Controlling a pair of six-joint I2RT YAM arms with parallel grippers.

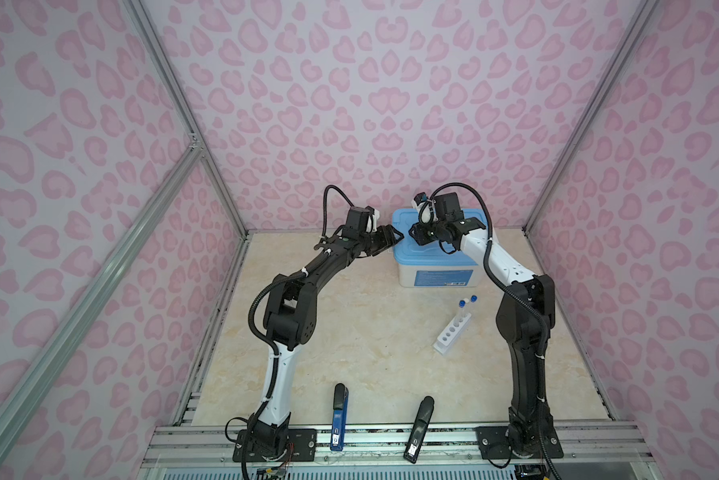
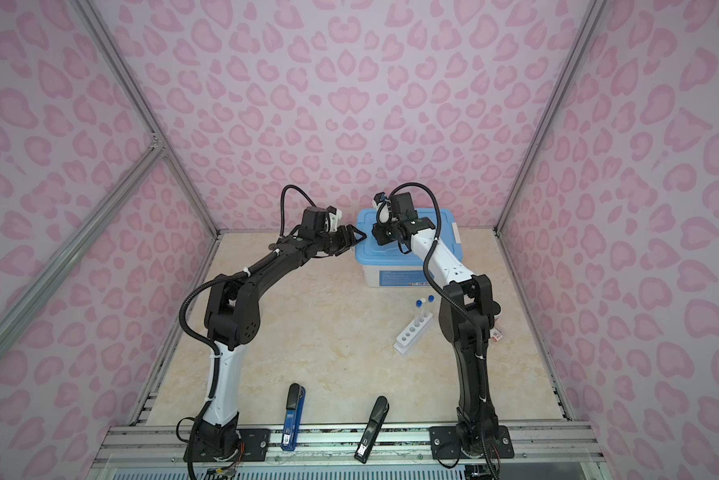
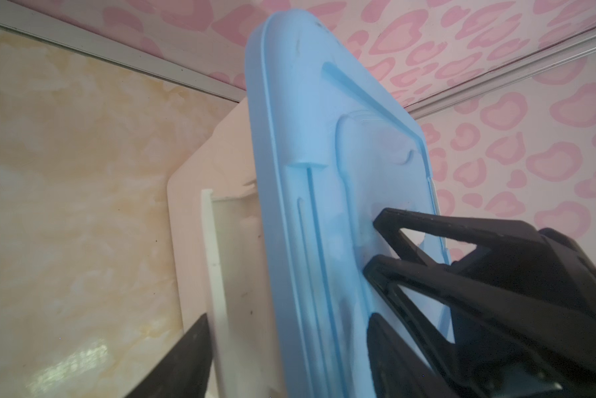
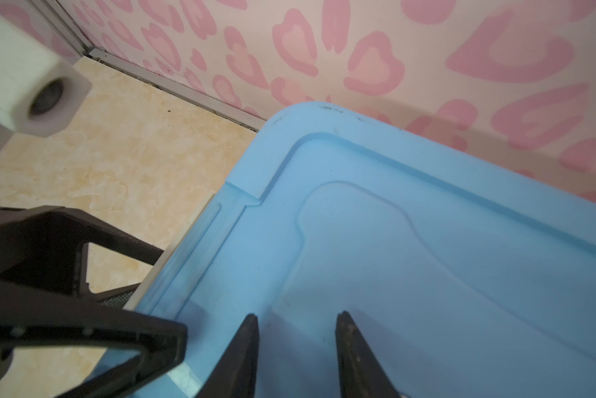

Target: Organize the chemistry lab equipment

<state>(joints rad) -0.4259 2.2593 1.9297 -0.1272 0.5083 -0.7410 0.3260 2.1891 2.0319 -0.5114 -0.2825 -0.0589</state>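
We'd shut the left claw [image 1: 397, 240], jaws apart astride the rim of the sky-blue plastic box lid [image 4: 427, 275], fully before lifting, with the right claw [image 4: 296, 318] and its parted tips steadying the top; the white holed rack [image 1: 449, 334] with capped clear test tubes [image 1: 462, 309] stands a little right of the middle of the cream marbled tabletop [image 1: 349, 332].

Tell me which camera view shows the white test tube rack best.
The top views, equally well: in both, the white rack stands whole and unblocked on the table, capped tubes upright at its far end. Neither wrist view shows it; both look at the blue lid.
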